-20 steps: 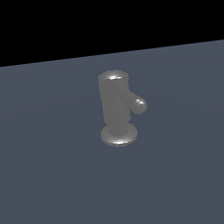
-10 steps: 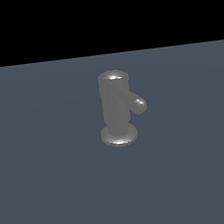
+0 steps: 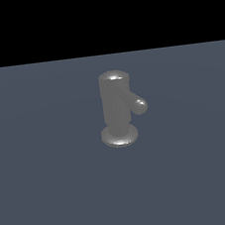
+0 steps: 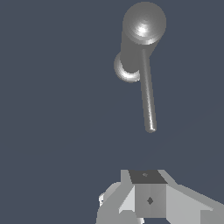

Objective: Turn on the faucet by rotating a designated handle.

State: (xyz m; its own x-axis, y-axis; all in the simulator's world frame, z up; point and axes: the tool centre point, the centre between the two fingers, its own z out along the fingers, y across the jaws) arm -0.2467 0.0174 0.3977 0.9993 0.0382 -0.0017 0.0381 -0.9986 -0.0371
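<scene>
Exterior view, left to right: bare grey-blue floor (image 3: 49, 192) on the exterior view's left, nothing on it there. Faucet (image 3: 116, 106) sits about mid-frame, a touch to the exterior view's right of centre. Body upright, long axis vertical, domed top up, flared disc base flat on the floor. Handle (image 3: 137, 104) comes off the upper part of the body and points toward the exterior view's right and slightly down. It looks heavily foreshortened here, so mostly only the rounded tip reads, which suggests the rod also runs toward the camera. No arm or gripper visible in this view.

Wrist view: faucet (image 4: 139, 37) seen from above and at an angle, dome nearest the lens, base disc peeking out behind the body. Handle (image 4: 148, 94) shows its full length here: thin straight rod, long axis running from the cylinder's upper part out toward the gripper, rounded tip at the free end. Rod lies roughly horizontal, at right angles to the body axis.

Gripper (image 4: 148, 199) is at the frame edge, well apart from the handle tip, clear floor between them. The white and grey housing shows; fingertips are in frame at bottom centre, and the fingers look closed together. Nothing visibly held.
</scene>
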